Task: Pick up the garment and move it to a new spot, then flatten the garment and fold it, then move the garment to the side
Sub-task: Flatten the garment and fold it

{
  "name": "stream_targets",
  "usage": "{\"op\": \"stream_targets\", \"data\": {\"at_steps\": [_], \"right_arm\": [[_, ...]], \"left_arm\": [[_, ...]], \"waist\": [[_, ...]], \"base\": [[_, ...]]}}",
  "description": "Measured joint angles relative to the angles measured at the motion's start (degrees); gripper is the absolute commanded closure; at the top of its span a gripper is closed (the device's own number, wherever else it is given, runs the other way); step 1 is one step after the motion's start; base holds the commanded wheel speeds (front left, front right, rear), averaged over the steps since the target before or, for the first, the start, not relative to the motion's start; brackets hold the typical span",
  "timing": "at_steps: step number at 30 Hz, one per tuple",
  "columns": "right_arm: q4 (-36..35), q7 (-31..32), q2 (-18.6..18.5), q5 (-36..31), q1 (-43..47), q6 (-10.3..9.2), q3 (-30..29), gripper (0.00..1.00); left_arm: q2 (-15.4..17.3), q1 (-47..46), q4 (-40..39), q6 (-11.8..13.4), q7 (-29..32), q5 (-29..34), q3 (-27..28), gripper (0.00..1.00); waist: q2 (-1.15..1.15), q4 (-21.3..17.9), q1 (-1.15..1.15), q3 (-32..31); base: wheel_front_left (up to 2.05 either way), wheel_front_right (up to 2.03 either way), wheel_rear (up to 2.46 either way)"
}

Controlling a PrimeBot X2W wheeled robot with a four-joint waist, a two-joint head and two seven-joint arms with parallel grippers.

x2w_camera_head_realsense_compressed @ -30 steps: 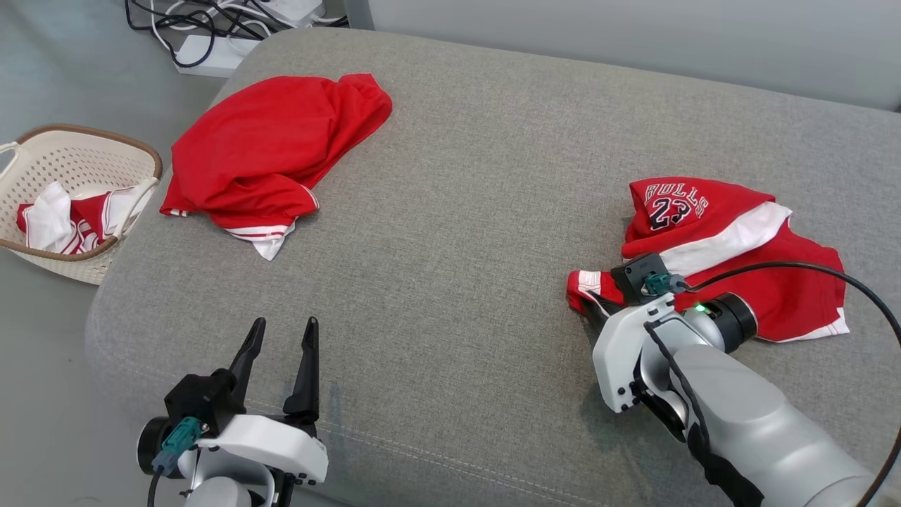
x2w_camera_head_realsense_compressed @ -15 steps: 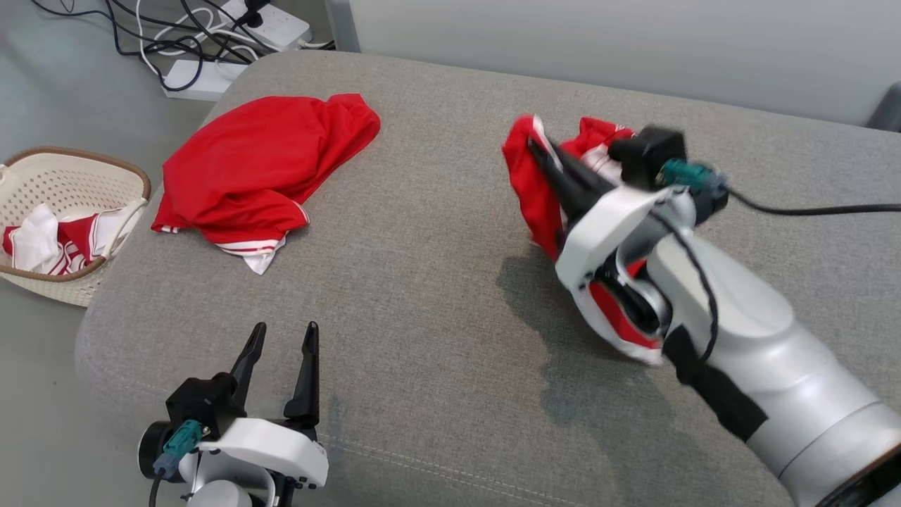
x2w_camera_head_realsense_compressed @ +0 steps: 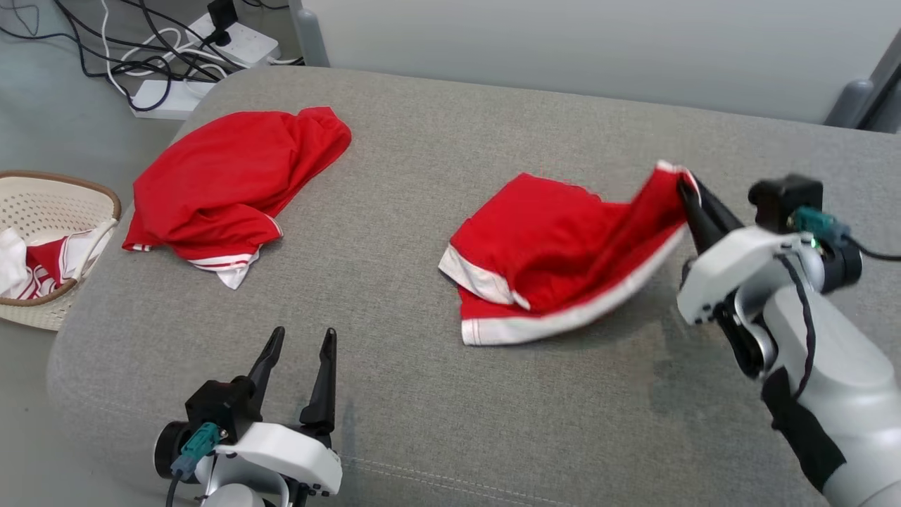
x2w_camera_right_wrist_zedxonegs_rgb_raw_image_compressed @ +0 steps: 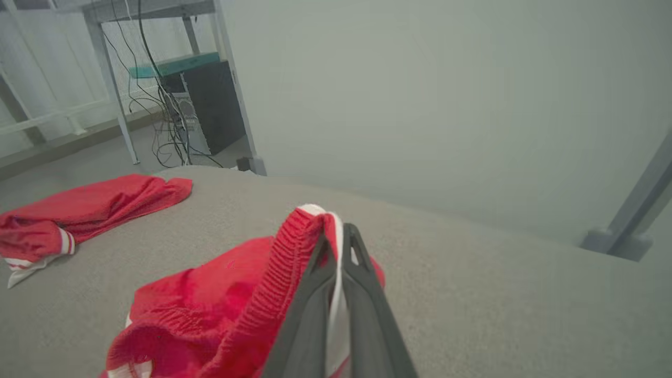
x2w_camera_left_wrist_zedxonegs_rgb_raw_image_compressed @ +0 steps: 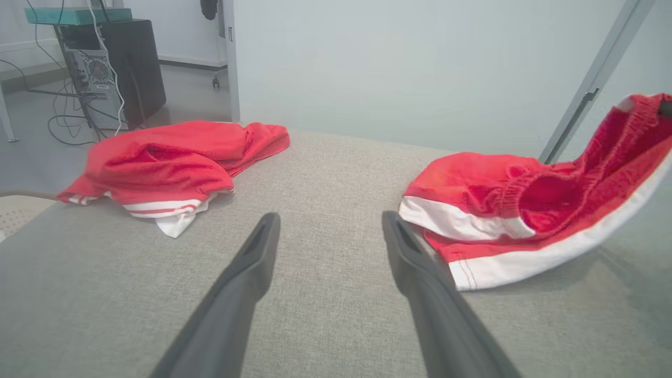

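A broad grey cushion (x2w_camera_head_realsense_compressed: 422,394) takes up most of the head view, with a pale wall behind it and grey floor off to its left. The right arm's pale forearm (x2w_camera_head_realsense_compressed: 830,366) reaches in from the lower right. The garment (x2w_camera_head_realsense_compressed: 556,246), red shorts with white trim, lies right of the cushion's middle. Most of it rests crumpled on the fabric, white hems turned toward the robot, while its right end is lifted clear of the surface and rises in a slope. The right gripper (x2w_camera_head_realsense_compressed: 684,184) has that raised end: its two dark fingers are pressed together on the ribbed red waistband, and in the right wrist view a strip of white cloth shows pinched between them. A second red garment (x2w_camera_head_realsense_compressed: 225,183) with white striped trim lies bunched at the cushion's far left, well apart from the first. Beside the cushion's left edge, on the floor, stands a cream basket (x2w_camera_head_realsense_compressed: 67,184) with a brown rim, holding red and white cloth. The left gripper (x2w_camera_head_realsense_compressed: 304,332) sits low at the near left above the cushion, its fingers spread wide with nothing between them, apart from both garments. White power strips (x2w_camera_head_realsense_compressed: 232,39) with tangled dark cables lie on the floor at the upper left
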Motion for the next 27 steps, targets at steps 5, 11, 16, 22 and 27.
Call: {"op": "stream_targets", "data": {"at_steps": [5,11,16,22,27], "right_arm": [[8.4,0.2,-0.5,0.1,3.3,0.0,-1.5,0.75],[14.9,0.2,-1.2,0.1,3.4,0.0,-4.1,0.0],[15.4,0.2,-1.2,0.1,3.4,0.0,-6.7,0.0],[10.4,0.1,-1.6,-0.9,4.3,0.0,-10.0,0.0],[5.6,0.1,-1.9,-3.1,6.6,0.0,-13.9,0.0]], "left_arm": [[0.0,-0.2,0.0,-0.3,0.0,-0.4,-2.4,0.0],[0.0,-1.7,1.7,-1.6,0.0,-0.5,-5.7,0.0],[0.1,-2.9,5.8,-2.8,0.0,-2.3,-9.3,0.0],[0.1,-4.3,12.2,-4.6,0.0,-6.9,-15.1,0.0],[0.1,-6.1,15.7,-5.1,0.0,-8.6,-17.3,0.0]], "waist": [[0.0,-1.8,0.0,1.0],[0.0,-4.0,0.0,1.7],[0.0,-5.8,0.0,1.6],[0.0,-8.6,0.0,1.3],[0.0,-11.4,0.0,1.4]], "base": [[0.0,0.0,0.0],[0.0,0.0,0.0],[0.0,0.0,0.0],[0.0,0.0,0.0],[0.0,0.0,0.0]]}}
